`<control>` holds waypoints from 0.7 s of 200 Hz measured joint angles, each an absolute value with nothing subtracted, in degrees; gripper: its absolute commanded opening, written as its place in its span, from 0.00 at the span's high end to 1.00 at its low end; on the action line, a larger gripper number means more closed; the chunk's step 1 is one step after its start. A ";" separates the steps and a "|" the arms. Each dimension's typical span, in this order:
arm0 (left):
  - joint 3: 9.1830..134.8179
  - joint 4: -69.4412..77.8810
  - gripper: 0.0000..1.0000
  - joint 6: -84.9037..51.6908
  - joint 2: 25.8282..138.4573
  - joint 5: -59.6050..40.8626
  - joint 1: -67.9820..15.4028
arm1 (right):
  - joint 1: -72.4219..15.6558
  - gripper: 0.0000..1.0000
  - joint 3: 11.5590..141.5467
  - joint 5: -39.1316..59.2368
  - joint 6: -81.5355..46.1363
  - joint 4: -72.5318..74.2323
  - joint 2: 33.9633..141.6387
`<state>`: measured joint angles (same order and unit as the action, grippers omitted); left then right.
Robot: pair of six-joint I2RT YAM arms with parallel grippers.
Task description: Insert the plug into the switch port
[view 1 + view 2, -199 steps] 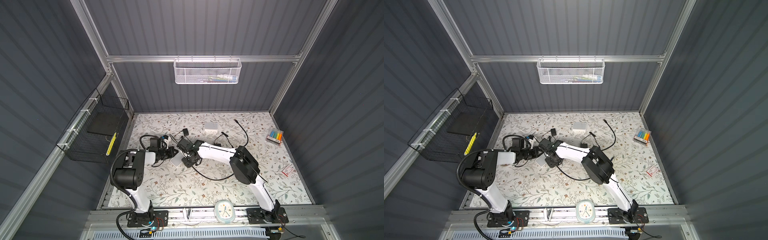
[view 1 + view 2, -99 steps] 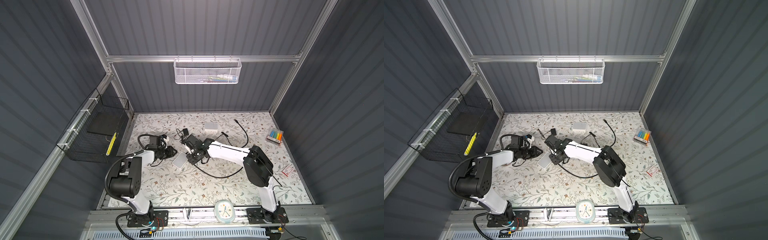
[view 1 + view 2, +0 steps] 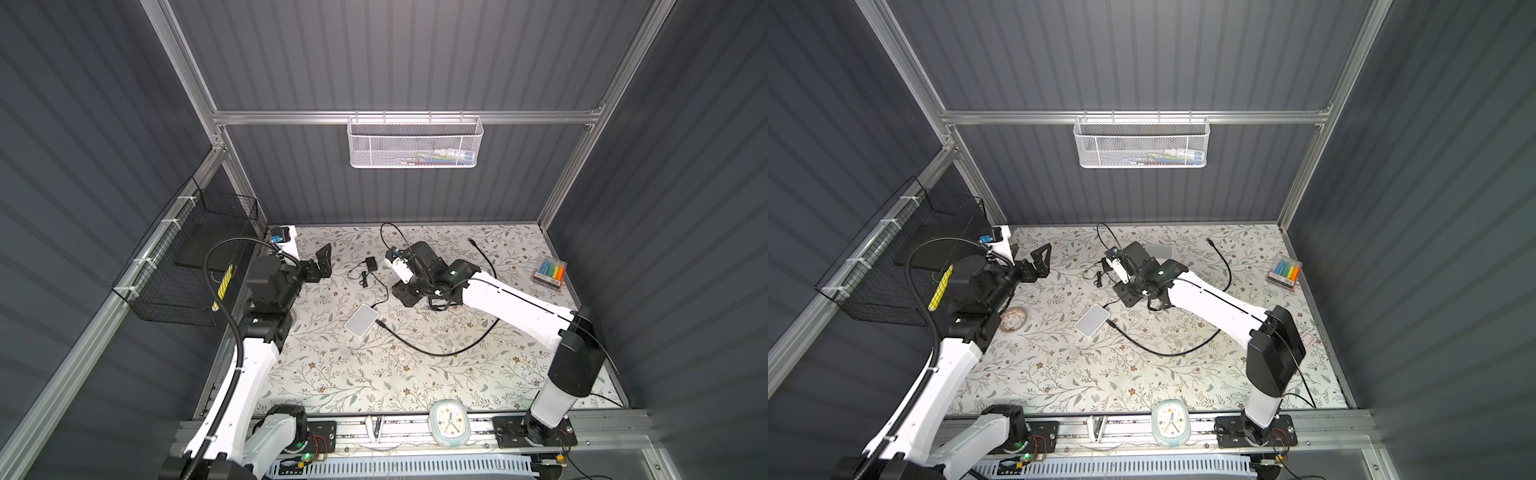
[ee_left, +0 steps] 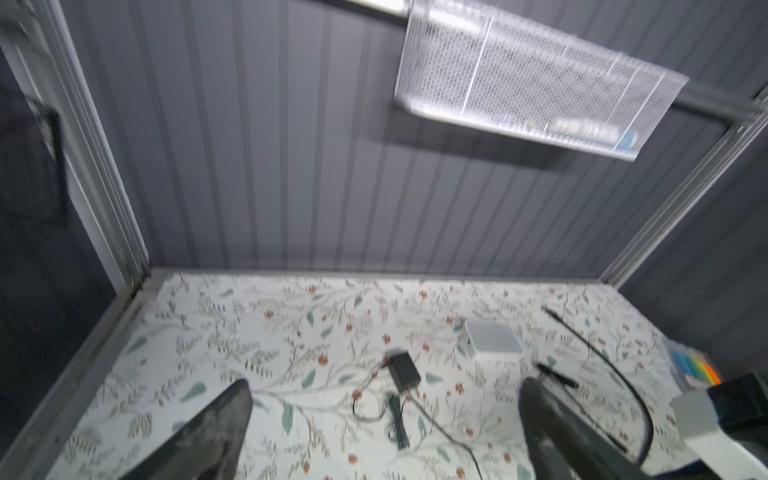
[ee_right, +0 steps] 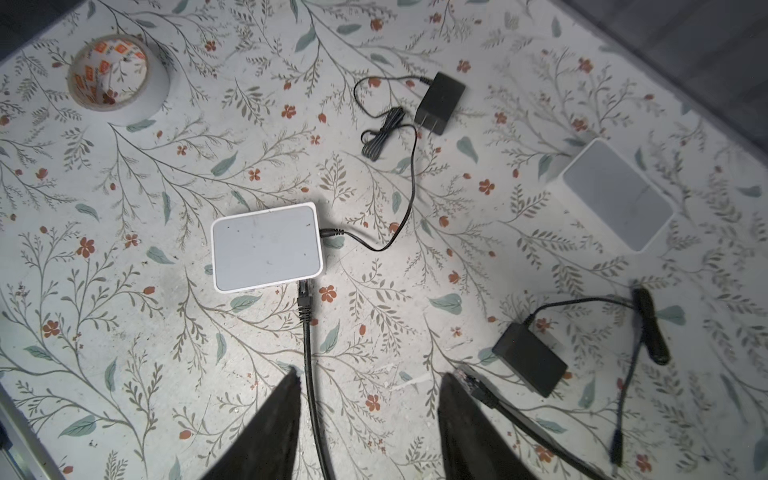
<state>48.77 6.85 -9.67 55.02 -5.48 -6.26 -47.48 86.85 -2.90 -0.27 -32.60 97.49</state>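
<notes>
I see the switch [image 5: 266, 247] flat on the mat [image 5: 124, 332]. The plug [image 5: 304, 297] is in its edge port and looks seated, blk cable [image 5: 307, 340] trailing off. R gripper [image 5: 372, 374] is just beyond the switch, jaws apart, cable on the mat well below them, ungripped. L gripper [image 4: 386, 384] is farther back and left of the switch, jaws wide, empty. Pwr adapter [image 5: 440, 102] lies beyond the switch.
</notes>
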 measured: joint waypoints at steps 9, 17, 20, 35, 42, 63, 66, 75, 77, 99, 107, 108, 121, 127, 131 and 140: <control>47.57 8.23 0.07 -9.87 54.59 -4.86 -6.26 | -47.40 0.47 85.97 -2.87 0.54 -31.68 95.90; 47.22 8.10 0.16 -9.87 55.09 -4.86 -6.26 | -47.37 0.47 84.97 -2.85 1.04 -30.85 94.65; 47.27 7.75 0.20 -9.63 55.64 -4.89 -6.26 | -47.33 0.47 84.66 -2.81 1.21 -30.59 94.26; 48.49 4.47 0.36 -9.08 60.31 -5.13 -6.28 | -47.03 0.48 83.61 -2.52 1.43 -30.24 93.45; 49.39 2.59 0.39 -9.23 63.18 -5.13 -6.28 | -46.76 0.49 83.46 -2.09 1.34 -30.26 93.58; 48.88 -1.54 0.42 -10.81 71.11 -5.39 -6.28 | -46.11 0.53 82.76 -0.16 0.80 -30.22 95.35; 48.42 -1.80 0.42 -11.14 71.64 -5.48 -6.28 | -46.04 0.53 82.63 0.16 0.82 -30.20 95.81; 46.52 -2.50 0.44 -12.14 72.77 -5.76 -6.28 | -45.91 0.54 82.24 1.21 0.34 -30.15 97.14; 46.11 -2.70 0.44 -12.43 72.93 -5.82 -6.28 | -45.91 0.55 82.11 1.43 0.16 -30.13 97.54; 43.29 -4.56 0.46 -14.28 74.17 -6.66 -6.28 | -46.35 0.57 80.31 3.70 -0.73 -29.28 101.67; 42.94 -4.93 0.47 -14.72 74.54 -7.11 -6.28 | -46.61 0.58 79.35 4.40 -1.06 -28.84 102.87; 42.87 -4.95 0.47 -14.70 74.59 -7.16 -6.28 | -46.63 0.58 79.29 4.45 -1.10 -28.82 102.96; 42.33 -4.89 0.49 -15.27 75.09 -7.99 -6.28 | -47.13 0.60 78.52 5.63 -1.43 -28.49 105.06; 42.09 -4.78 0.50 -15.55 75.44 -8.51 -6.31 | -47.35 0.61 78.43 6.15 -1.50 -28.25 105.95; 41.87 -4.67 0.50 -15.68 75.68 -8.82 -6.35 | -47.53 0.61 78.43 6.55 -1.61 -27.94 106.61; 41.36 -4.45 0.50 -15.97 76.36 -9.45 -6.50 | -47.88 0.62 78.46 7.05 -1.63 -27.14 107.90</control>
